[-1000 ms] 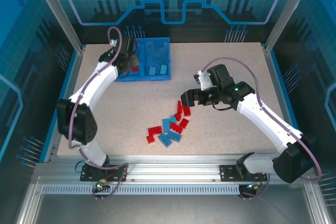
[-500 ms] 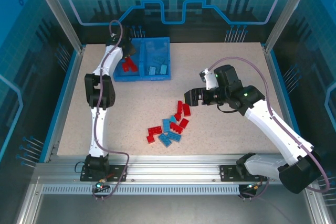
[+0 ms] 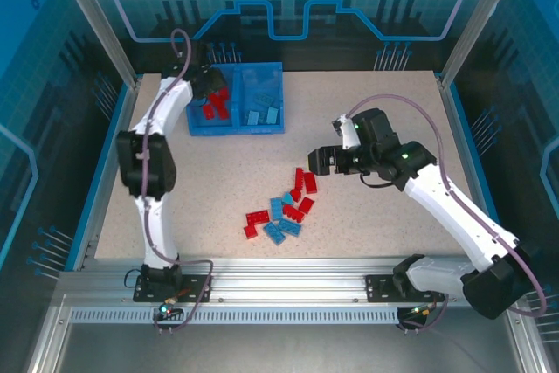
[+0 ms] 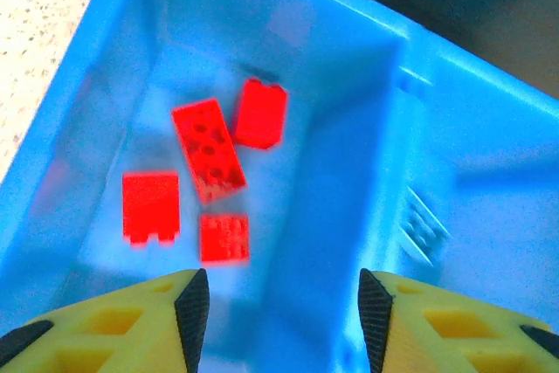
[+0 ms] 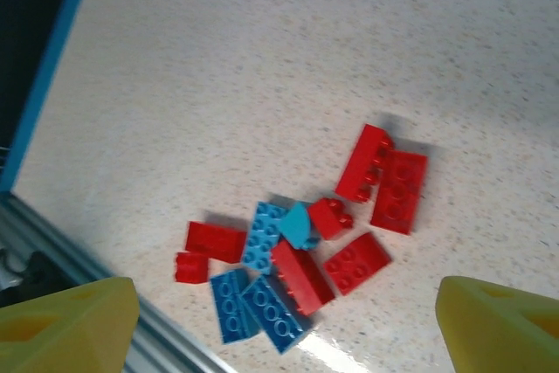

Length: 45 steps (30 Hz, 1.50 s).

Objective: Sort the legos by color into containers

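Red legos (image 4: 208, 150) lying in the bin's left compartment (image 4: 175, 76), we are holding our left claw (image 4: 284, 303) spread empty above them, right claw (image 5: 284, 325) gaping over the pile (image 5: 293, 259) on the worktop (image 3: 393, 102)

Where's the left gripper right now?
Top view: the left gripper hangs at the table's far left, over the blue bin's left compartment; its wrist view shows it open above four red bricks there.

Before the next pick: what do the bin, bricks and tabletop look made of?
The blue bin: likely moulded plastic, smooth, its walls showing a soft sheen. The bricks: hard plastic, by their studded tops and crisp edges. The tabletop: speckled beige, laminate or stone-like composite; cannot tell which.
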### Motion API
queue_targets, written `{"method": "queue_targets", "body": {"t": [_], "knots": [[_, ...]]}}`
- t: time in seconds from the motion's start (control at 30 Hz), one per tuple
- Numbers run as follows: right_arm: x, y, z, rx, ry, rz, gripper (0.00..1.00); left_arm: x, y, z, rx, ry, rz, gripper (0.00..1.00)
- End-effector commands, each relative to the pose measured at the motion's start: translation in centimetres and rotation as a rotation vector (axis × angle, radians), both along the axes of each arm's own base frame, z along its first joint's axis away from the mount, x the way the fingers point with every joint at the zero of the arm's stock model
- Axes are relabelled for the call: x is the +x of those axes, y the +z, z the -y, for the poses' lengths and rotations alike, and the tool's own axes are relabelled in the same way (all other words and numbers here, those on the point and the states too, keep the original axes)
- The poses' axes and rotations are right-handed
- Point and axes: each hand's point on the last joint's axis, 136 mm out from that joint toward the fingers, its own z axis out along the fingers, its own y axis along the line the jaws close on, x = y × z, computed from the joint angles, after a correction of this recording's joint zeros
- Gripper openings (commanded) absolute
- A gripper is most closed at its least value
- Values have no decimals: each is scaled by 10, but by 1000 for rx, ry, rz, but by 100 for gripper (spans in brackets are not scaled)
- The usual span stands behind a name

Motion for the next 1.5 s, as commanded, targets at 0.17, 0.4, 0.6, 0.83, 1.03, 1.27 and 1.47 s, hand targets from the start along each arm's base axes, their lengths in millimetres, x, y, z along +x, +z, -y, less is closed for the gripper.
{"method": "queue_targets", "body": {"t": [0.17,0.4,0.6,0.83,1.03,1.27,1.47], "knots": [[21,-51,-14,-191,-129,-151,77,-130,137,87,34,-474,460,52],[13,-97,-67,-307,14,-200,60,-270,101,131,283,-1058,601,66],[-13,-128,-96,-420,186,-260,54,-359,51,132,478,-1443,688,84],[-31,-148,-130,-431,252,-321,48,-383,21,128,499,-1543,666,94],[-26,-173,-130,-510,169,-375,45,-378,19,131,504,-1532,705,97],[-29,-188,-114,-587,111,-412,50,-376,16,131,510,-1533,703,98],[-32,-200,-109,-616,107,-447,56,-375,14,132,505,-1526,702,99]]}}
